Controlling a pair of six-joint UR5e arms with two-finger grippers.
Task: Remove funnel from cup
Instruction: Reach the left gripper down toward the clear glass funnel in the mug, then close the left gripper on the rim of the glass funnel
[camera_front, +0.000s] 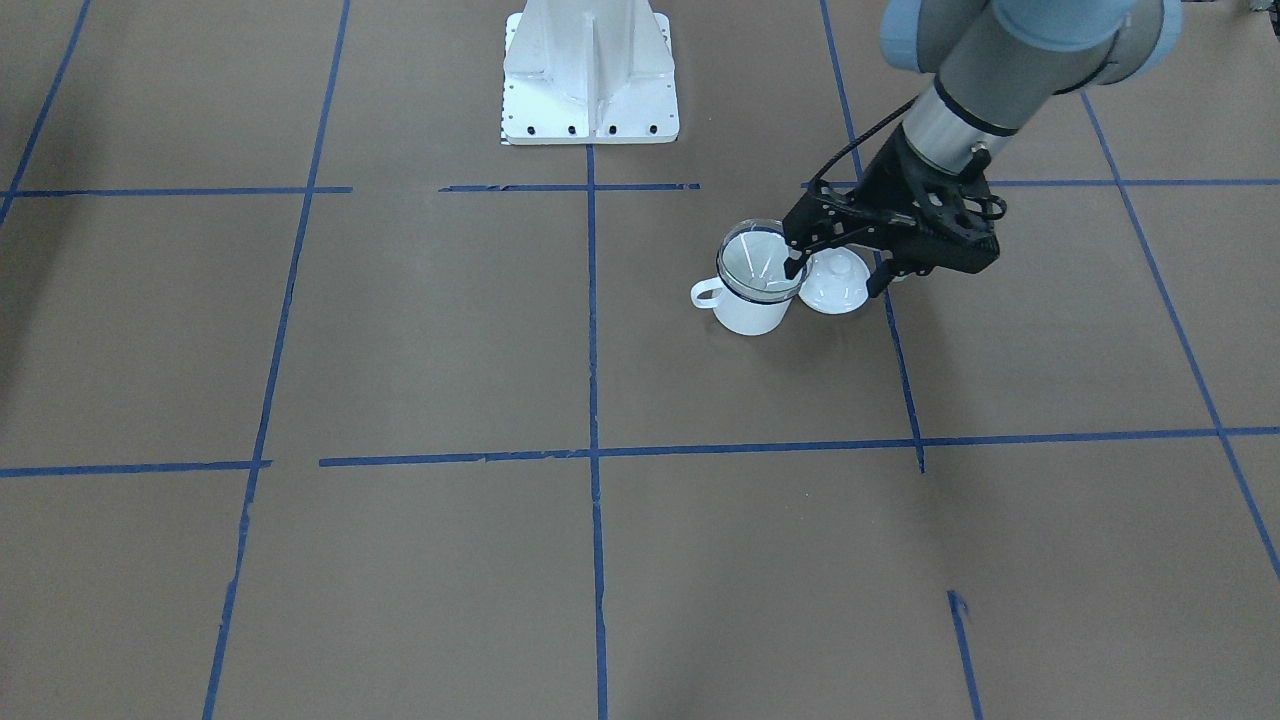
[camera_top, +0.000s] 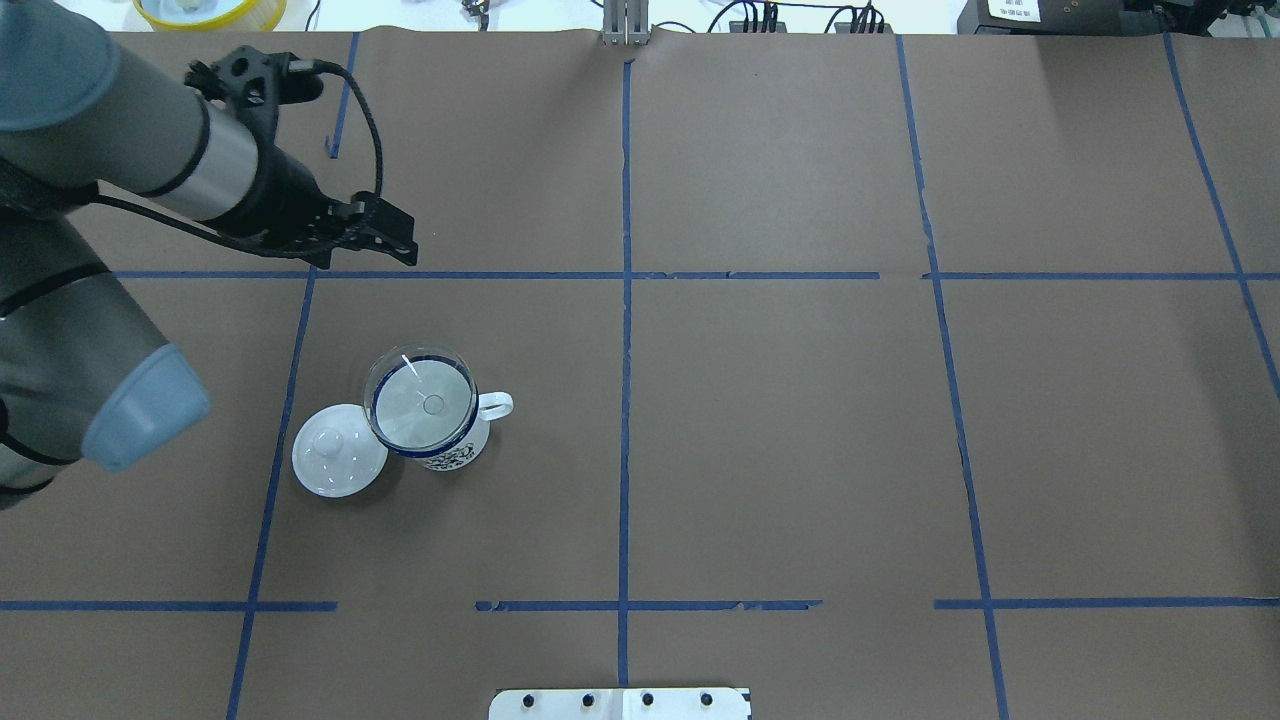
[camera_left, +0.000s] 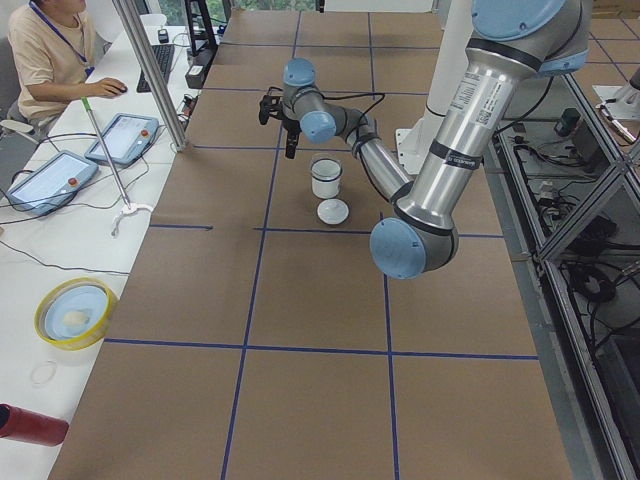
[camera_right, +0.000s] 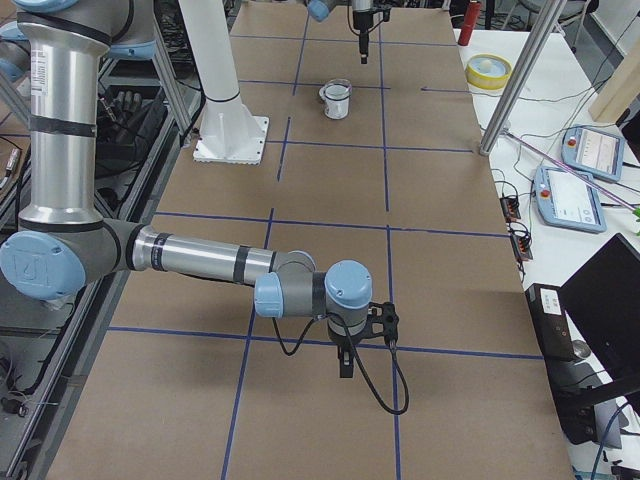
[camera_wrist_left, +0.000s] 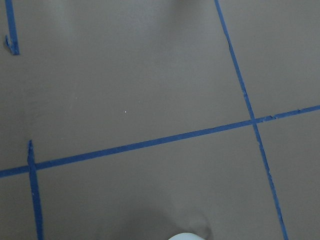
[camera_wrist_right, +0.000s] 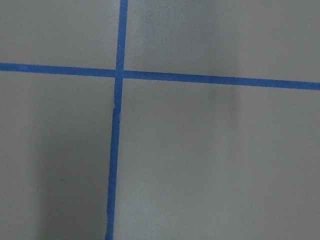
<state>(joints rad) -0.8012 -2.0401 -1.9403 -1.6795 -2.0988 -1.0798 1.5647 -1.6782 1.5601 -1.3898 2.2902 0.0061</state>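
Diffuse overhead light, even brightness.
Only faint, soft-edged shadows fall on the bench (camera_front: 400, 350) below the left end effector (camera_front: 838, 277); exterior views sharp, right wrist view slightly soft.

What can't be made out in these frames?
Cup side pattern: overhead, mostly under the funnel mouth, too small to read.
Lid: front view, left gripper covers part of it.
Right gripper: exterior right view only, small; open or shut cannot be told.
White sliver: left wrist view, cut off by the bottom edge; which object is unclear.
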